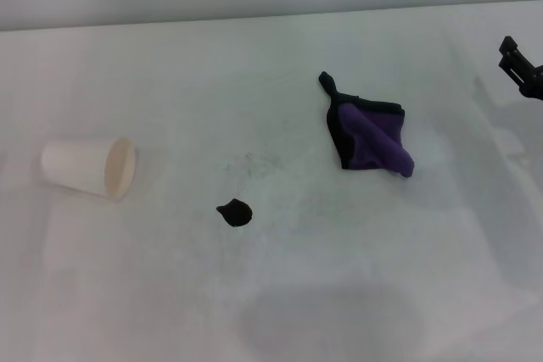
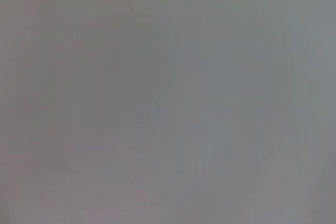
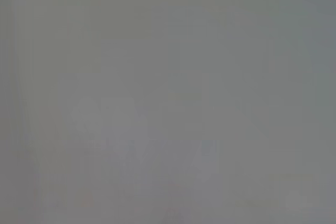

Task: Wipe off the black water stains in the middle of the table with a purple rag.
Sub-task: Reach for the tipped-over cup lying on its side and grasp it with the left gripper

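In the head view a small glossy black water stain lies on the white table, near its middle. The purple rag, folded, with a black border and a thin black tail pointing away, rests to the right and farther back from the stain. My right gripper shows as a dark tip at the right edge, well right of the rag and apart from it. The left gripper is out of view. Both wrist views show only plain grey.
A white paper cup lies on its side at the left, mouth facing right, well apart from the stain. Faint grey smudges mark the tabletop between stain and rag. The table's far edge meets a pale wall.
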Action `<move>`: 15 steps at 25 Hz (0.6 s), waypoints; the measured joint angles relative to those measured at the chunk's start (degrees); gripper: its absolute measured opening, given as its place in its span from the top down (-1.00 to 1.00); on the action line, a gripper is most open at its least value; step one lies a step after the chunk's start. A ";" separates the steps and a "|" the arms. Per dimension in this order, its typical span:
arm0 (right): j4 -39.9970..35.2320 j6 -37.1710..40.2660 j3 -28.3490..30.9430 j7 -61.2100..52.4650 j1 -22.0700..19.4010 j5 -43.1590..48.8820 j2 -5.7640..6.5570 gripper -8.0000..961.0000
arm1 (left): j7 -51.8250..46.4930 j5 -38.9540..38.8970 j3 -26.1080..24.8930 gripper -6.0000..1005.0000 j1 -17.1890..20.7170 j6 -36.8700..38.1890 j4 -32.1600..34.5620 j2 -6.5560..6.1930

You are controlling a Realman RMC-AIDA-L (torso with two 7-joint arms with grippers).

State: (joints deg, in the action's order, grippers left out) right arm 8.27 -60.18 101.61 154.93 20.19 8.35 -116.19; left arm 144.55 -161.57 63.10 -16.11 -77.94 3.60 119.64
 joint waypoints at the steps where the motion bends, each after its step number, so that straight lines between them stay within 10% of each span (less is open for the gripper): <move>1: -0.04 -0.01 -0.07 -0.03 -0.01 0.00 0.00 -0.80 | -0.05 -0.04 0.00 -0.74 -0.07 -0.01 -0.02 0.01; 15: -0.37 0.14 -0.54 -0.07 0.08 0.05 0.00 -0.80 | -1.26 -1.80 0.00 -0.75 -0.72 1.27 -1.65 0.07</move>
State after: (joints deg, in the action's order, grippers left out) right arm 7.90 -60.04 101.07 154.85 20.27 8.40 -116.19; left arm 143.28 -163.37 63.10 -16.84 -76.67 1.95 119.71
